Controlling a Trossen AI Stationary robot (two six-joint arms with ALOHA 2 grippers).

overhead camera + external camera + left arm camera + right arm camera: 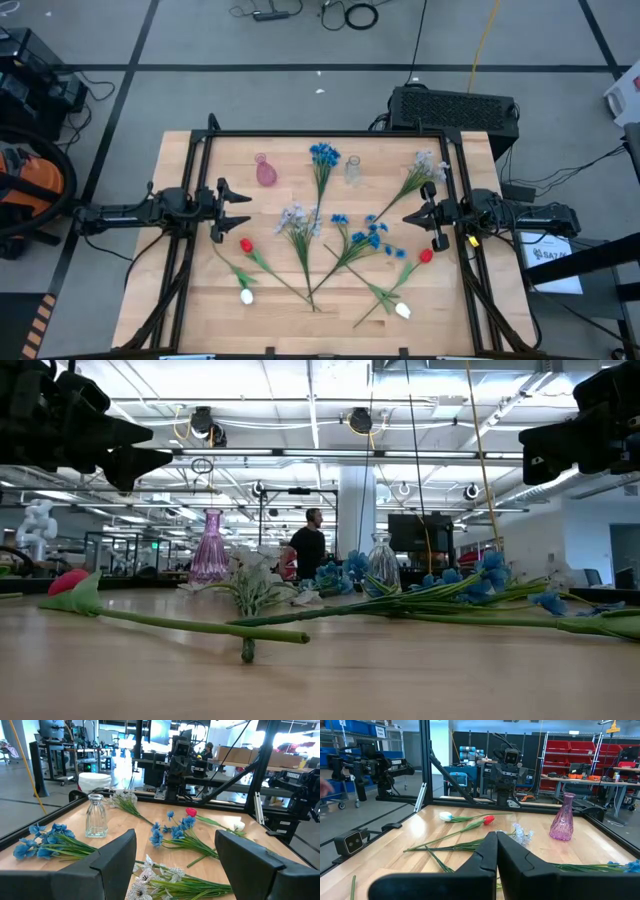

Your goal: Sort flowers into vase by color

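Nearest, lower centre of the high view: two white tulip buds, one lower left, one lower right, only the right one's stem running toward the middle of the table.

Next row: red tulip bud left of centre; a second red tulip bud right of centre, just beside the right arm. Between them, lavender-white spray and loose blue clusters, stems overlapping.

Mid frame, at the edges: left gripper, jaws spread wide, holding nothing, hovering above the left side of the table. Right gripper, fingers pressed together, empty, hovering at the right side.

Farther, upper part of the table: pink vase and clear vase, both upright and empty. A blue cluster lies between them; a second pale spray lies at upper right. No flower has been sorted yet.

Beyond the table, low view: a person stands in the room.

Risks, as judged:
- Stems lie tangled at centre; lifting one would likely drag neighbours.
- Vase necks look narrow; a stem pushed in off-line could tip a vase.
- Thin stems lying flat on wood may slip from a pinch.
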